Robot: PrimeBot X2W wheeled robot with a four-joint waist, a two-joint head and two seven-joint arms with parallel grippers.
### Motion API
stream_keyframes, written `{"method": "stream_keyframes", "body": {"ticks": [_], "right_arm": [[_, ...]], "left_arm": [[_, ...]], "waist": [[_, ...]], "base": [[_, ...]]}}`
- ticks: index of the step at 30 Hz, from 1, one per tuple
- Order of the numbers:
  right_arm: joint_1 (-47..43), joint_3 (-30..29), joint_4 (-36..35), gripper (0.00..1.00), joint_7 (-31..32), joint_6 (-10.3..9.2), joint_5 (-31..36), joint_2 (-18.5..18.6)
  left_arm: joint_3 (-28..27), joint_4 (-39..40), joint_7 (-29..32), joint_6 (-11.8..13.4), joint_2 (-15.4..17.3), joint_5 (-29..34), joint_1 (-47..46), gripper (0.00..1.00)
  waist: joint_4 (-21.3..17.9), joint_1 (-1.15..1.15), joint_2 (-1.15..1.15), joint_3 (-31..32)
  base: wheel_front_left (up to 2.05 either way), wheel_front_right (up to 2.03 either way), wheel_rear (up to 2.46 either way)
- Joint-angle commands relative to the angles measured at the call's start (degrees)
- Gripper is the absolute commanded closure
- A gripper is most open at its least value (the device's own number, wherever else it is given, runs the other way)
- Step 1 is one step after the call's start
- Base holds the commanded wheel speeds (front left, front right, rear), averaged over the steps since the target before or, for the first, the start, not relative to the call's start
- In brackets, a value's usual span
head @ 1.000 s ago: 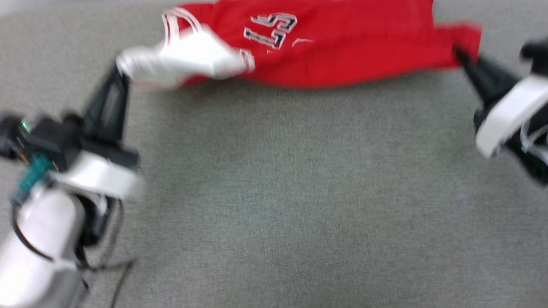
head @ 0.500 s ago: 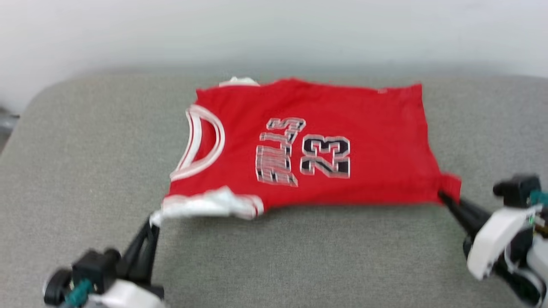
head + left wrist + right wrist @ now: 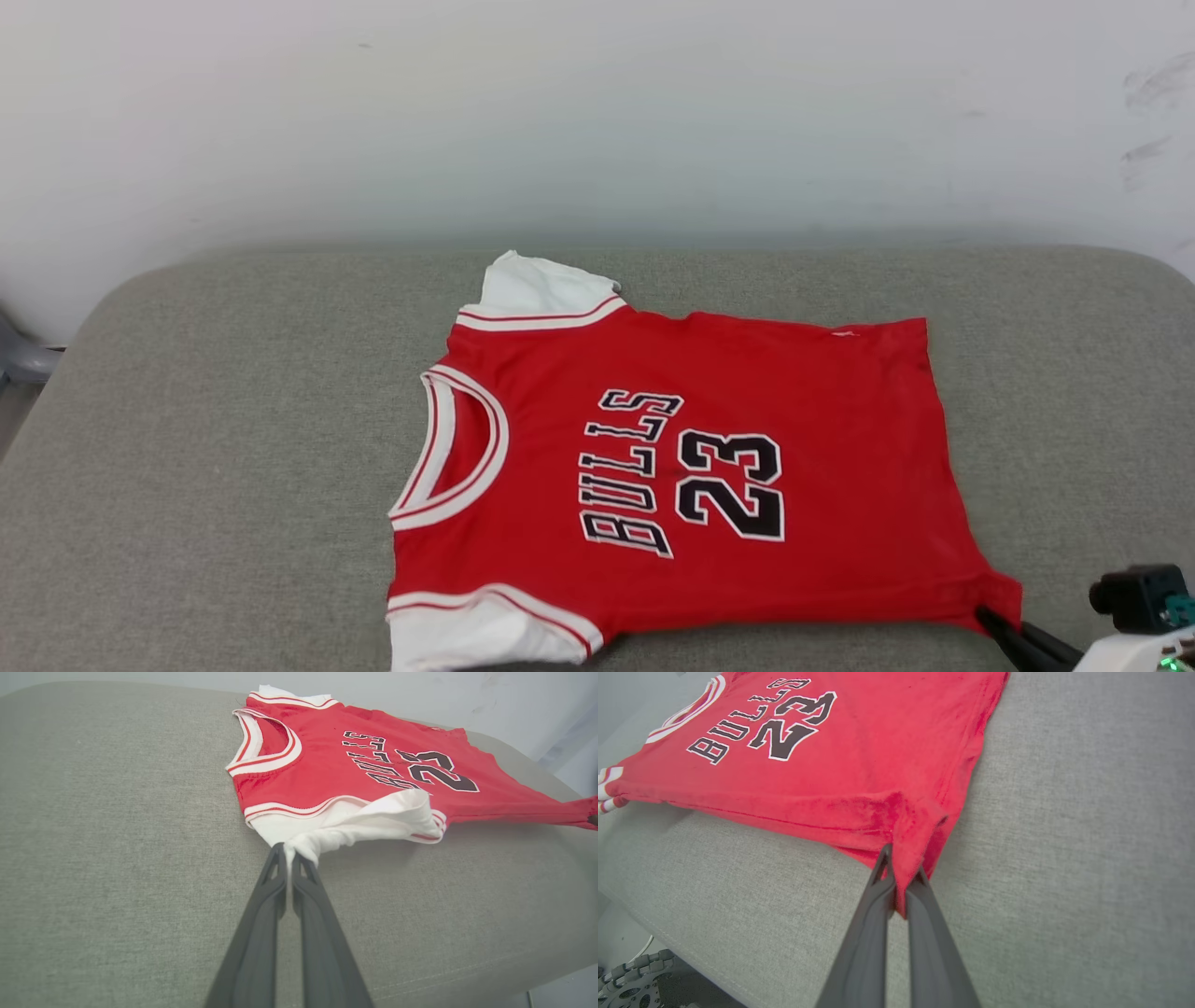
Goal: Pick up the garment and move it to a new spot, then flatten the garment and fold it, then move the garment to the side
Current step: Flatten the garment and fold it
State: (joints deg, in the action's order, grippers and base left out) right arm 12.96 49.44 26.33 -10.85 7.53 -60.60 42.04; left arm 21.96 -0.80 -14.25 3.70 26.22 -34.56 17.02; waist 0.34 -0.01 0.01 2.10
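Garment [image 3: 840, 448], a red jersey-style T-shirt with white sleeves, red-and-white striped trim and black white-outlined lettering reading BULLS 23, lies front up and mostly flat on the grey fabric cushion [image 3: 233, 420]. In the head view you see its striped collar [image 3: 457, 448] toward the robot's left and its hem toward the right. The far white sleeve [image 3: 537, 285] lies spread at the shirt's back edge. The near white sleeve [image 3: 364, 821] is bunched and drawn to a point, and your left gripper [image 3: 289, 851] has its two dark fingers closed together on that point of white cloth, low over the cushion. At the other end the near hem corner [image 3: 915, 826] is pulled into a red peak, and your right gripper [image 3: 901, 861] is clamped on it, the fabric pinched between its fingers; in the head view you catch this gripper at the lower right edge, touching the corner. The shirt's near edge is stretched between the two grips and sits slightly off the cushion, with shadow beneath it. Behind the cushion stands a plain white wall [image 3: 597, 112]
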Motion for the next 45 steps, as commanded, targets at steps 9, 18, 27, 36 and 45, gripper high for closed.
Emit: {"method": "stream_keyframes", "body": {"ticks": [9,18,27,36,45], "right_arm": [[-2.13,-2.17,0.23,1.0,0.07,-0.09,0.94,-0.67],[1.15,-3.58,-0.94,1.0,0.73,-0.09,2.8,-1.66],[6.46,-5.06,-2.03,1.0,1.79,-0.09,3.85,-2.52],[12.14,-4.82,-0.2,1.0,2.85,-0.09,3.98,-4.29],[16.81,-2.64,3.12,1.0,3.98,-0.09,3.65,-6.38]], "left_arm": [[1.26,-1.31,0.45,-1.09,0.16,1.26,-2.99,1.0],[1.28,-2.09,1.46,-2.17,2.91,6.17,-13.5,1.0],[2.45,-8.18,4.57,-6.23,3.74,8.16,-27.88,1.0],[3.52,-20.9,3.04,-9.24,3.37,8.89,-39.82,1.0],[6.21,-33.64,1.26,-10.72,2.01,8.75,-47.36,1.0]], "waist": [[-0.38,0.01,-0.01,0.06],[-1.36,0.01,-0.01,-1.59],[-3.53,0.01,-0.01,-6.72],[-5.28,0.01,-0.01,-12.5],[-5.99,0.01,-0.01,-17.06]], "base": [[0.0,0.0,0.0],[0.0,0.0,0.0],[0.0,0.0,0.0],[0.0,0.0,0.0],[0.0,0.0,0.0]]}}
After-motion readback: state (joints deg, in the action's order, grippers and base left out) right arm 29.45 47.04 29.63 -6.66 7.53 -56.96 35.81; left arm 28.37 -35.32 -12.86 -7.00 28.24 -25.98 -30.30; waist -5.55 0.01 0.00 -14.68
